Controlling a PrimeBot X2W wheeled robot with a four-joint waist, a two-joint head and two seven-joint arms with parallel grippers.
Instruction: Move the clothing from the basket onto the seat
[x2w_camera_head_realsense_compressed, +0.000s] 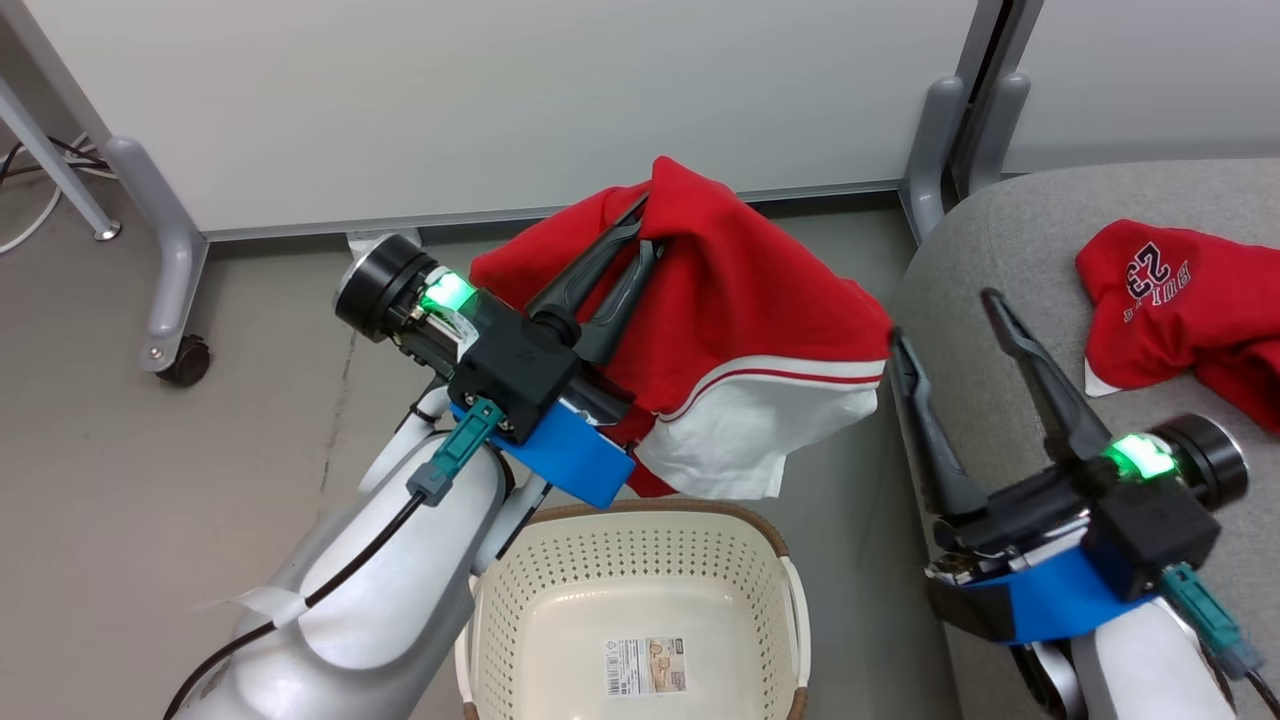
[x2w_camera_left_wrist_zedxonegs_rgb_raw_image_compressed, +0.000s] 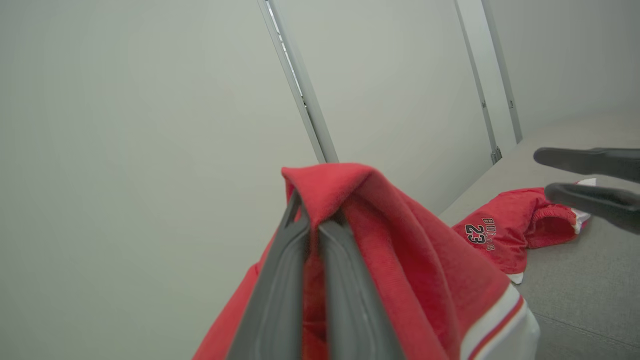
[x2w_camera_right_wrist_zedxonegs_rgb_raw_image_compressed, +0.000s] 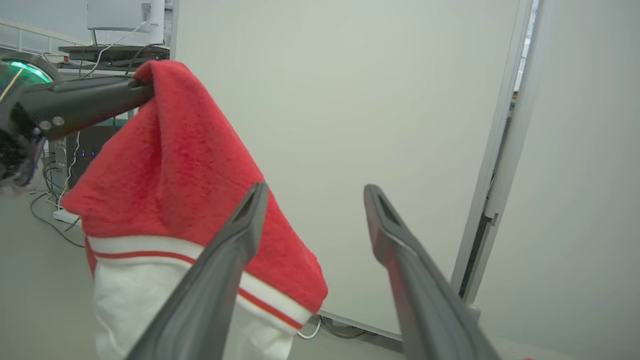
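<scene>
Nearest, at the robot's base: the basket (x2w_camera_head_realsense_compressed: 640, 555), cream, perforated, with a brown rim. The part of its floor in view is bare apart from a paper label (x2w_camera_head_realsense_compressed: 646, 667). Its near end is cut off by the frame edge, so that end cannot be vouched for.

Above the basket's far rim: the left gripper (x2w_camera_head_realsense_compressed: 645, 228), jaws closed to a slit on a bunched fold of a red garment (x2w_camera_head_realsense_compressed: 760, 300) with a white hem and red-and-white stripes. The cloth drapes over the fingers and hangs in the air. Its lowest white edge sits just above the rim, apparently not touching it.

To the right: the right gripper (x2w_camera_head_realsense_compressed: 942, 318), jaws spread wide with nothing between them, poised over the near edge of the grey sofa (x2w_camera_head_realsense_compressed: 1000, 250). One finger is close beside the hanging hem.

Farther on: a red printed jersey (x2w_camera_head_realsense_compressed: 1170, 300) lies crumpled on the sofa cushion with "23" showing, well apart from both grippers.

Behind everything: a white partition panel (x2w_camera_head_realsense_compressed: 500, 100) on grey feet, with a castor (x2w_camera_head_realsense_compressed: 185, 365) at the left.

Progress, as judged: one piece is on the seat. A second is out of the basket but short of the sofa, so the carry across and the release remain. If the basket's hidden end holds nothing, this looks like the last piece.
</scene>
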